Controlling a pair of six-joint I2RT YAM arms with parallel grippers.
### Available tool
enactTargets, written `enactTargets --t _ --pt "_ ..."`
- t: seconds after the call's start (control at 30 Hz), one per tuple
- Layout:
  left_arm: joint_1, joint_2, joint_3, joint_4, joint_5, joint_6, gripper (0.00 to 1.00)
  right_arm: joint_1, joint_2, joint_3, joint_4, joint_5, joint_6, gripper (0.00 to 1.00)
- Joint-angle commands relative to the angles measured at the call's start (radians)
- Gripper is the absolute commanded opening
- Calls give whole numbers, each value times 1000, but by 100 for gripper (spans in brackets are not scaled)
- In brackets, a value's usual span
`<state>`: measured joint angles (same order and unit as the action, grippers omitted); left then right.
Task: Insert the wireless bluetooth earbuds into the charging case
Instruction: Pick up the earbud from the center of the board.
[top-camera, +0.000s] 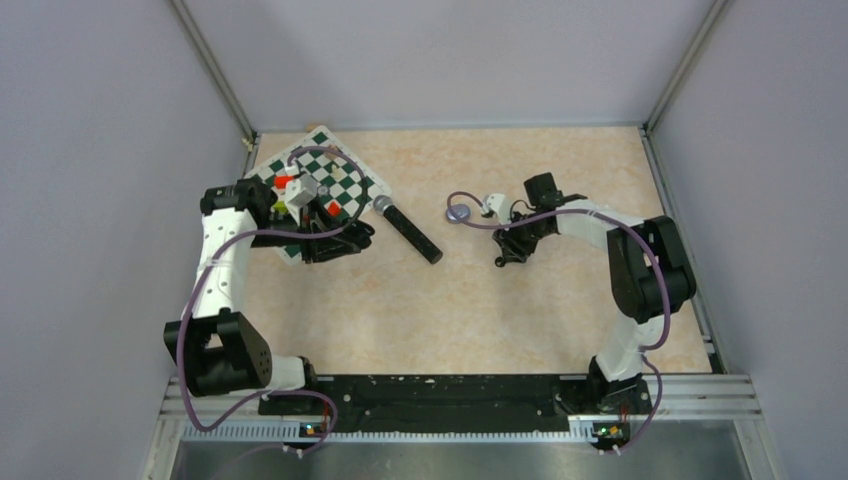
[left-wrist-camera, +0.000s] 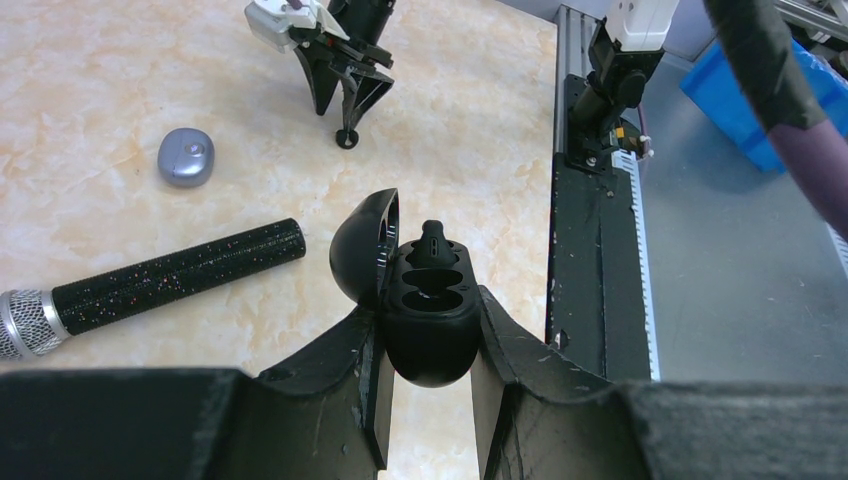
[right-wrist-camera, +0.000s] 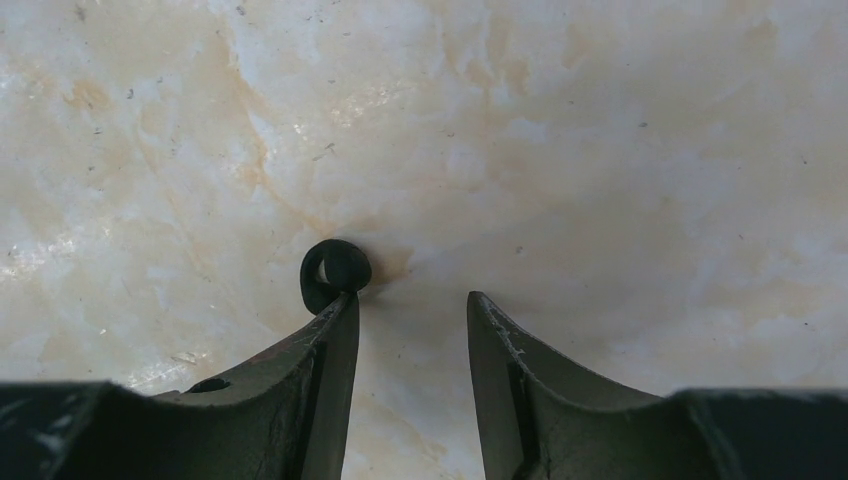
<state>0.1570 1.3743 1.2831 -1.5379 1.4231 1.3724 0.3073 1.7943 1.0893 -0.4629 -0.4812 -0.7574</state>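
Note:
My left gripper (left-wrist-camera: 430, 302) is shut on the black charging case (left-wrist-camera: 430, 345), whose lid (left-wrist-camera: 362, 248) stands open to the left. One black earbud (left-wrist-camera: 432, 240) sits in the case's far slot, sticking up; the near slot shows hollow. On the table lies another black earbud (right-wrist-camera: 336, 271), touching the outer tip of one finger of my right gripper (right-wrist-camera: 412, 297). That gripper is open, pointing down at the table, with nothing between its fingers. In the top view the left gripper (top-camera: 350, 240) and right gripper (top-camera: 504, 256) are well apart.
A closed grey-purple oval case (left-wrist-camera: 186, 157) lies near the right gripper. A black microphone (left-wrist-camera: 160, 284) with a silver head lies between the arms. A green-and-white checkerboard (top-camera: 335, 180) with small blocks sits at the back left. A black rail (left-wrist-camera: 595, 250) marks the table's near edge.

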Motion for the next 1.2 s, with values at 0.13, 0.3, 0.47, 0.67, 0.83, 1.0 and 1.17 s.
enactTargets --t 0.13,0.3,0.47,0.67,0.83,1.0,1.17 --pt "-4 -36 22 21 19 -21 0 19 -22 24 -120 -1 -71 44" --pt "-4 -39 20 28 20 -30 0 29 -21 30 -157 -16 -93 44" --pt "-3 -40 20 30 18 -34 0 42 -23 25 -153 -32 -98 45" --pt "-3 -41 19 33 17 -38 0 70 -33 -1 -73 19 -73 52" --pt "-4 -40 19 35 17 -41 0 75 -39 -11 -22 53 -43 55" --pt "-4 -42 19 37 17 -42 0 75 -49 -12 -36 58 -61 56" --pt "-4 -43 18 42 17 -45 0 69 -87 2 -115 -5 -119 58"
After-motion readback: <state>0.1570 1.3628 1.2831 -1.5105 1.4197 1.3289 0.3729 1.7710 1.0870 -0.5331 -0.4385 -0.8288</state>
